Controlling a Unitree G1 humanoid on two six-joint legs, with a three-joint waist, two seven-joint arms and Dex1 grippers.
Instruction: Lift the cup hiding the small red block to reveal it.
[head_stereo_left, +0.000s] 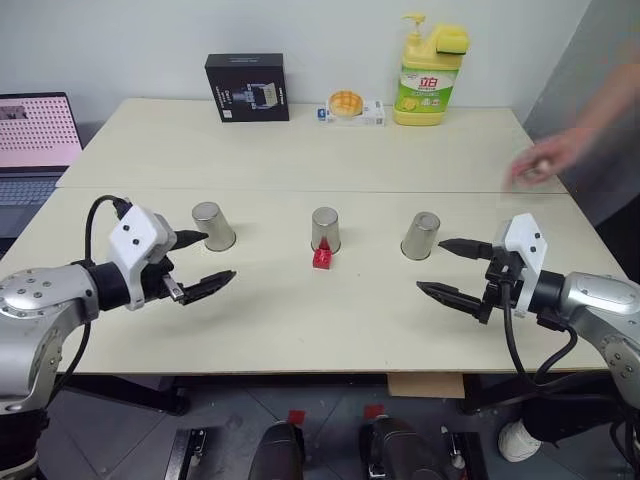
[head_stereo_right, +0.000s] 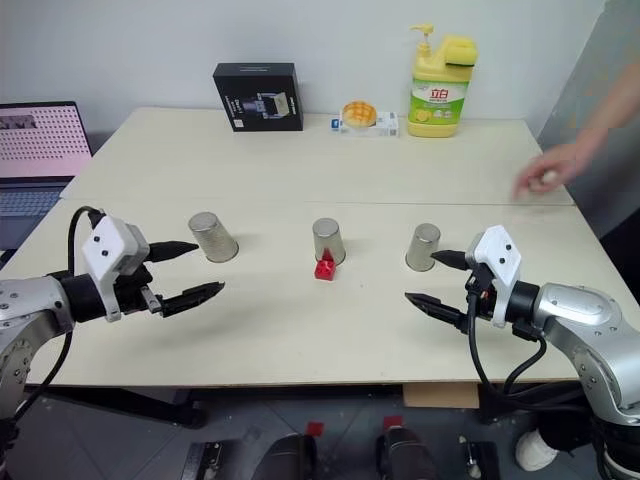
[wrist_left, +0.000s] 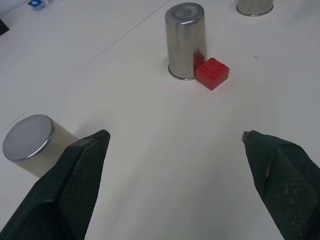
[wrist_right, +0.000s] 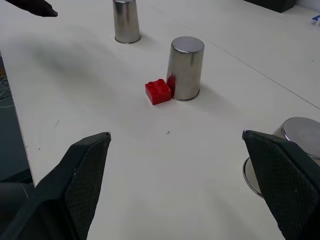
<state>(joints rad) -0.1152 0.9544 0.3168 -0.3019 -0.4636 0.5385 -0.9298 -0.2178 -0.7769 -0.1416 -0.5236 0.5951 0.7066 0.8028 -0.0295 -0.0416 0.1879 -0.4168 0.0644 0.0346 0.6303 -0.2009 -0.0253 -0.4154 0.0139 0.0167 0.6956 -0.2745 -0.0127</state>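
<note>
Three alike steel cups stand upside down in a row on the table: left (head_stereo_left: 213, 226), middle (head_stereo_left: 325, 229), right (head_stereo_left: 421, 236). The small red block (head_stereo_left: 322, 258) lies in the open, touching the near side of the middle cup (wrist_left: 186, 40); no cup covers it. My left gripper (head_stereo_left: 219, 256) hovers open just left of and nearer than the left cup, holding nothing. My right gripper (head_stereo_left: 430, 265) hangs open just in front of the right cup, also holding nothing. In the right wrist view the block (wrist_right: 158, 91) sits against the middle cup (wrist_right: 185, 67).
A person's blurred hand (head_stereo_left: 540, 160) is over the table's far right. At the back stand a black box (head_stereo_left: 247, 88), a yellow soap bottle (head_stereo_left: 430, 75) and a small orange item (head_stereo_left: 347, 103). A laptop (head_stereo_left: 35, 135) sits at the far left.
</note>
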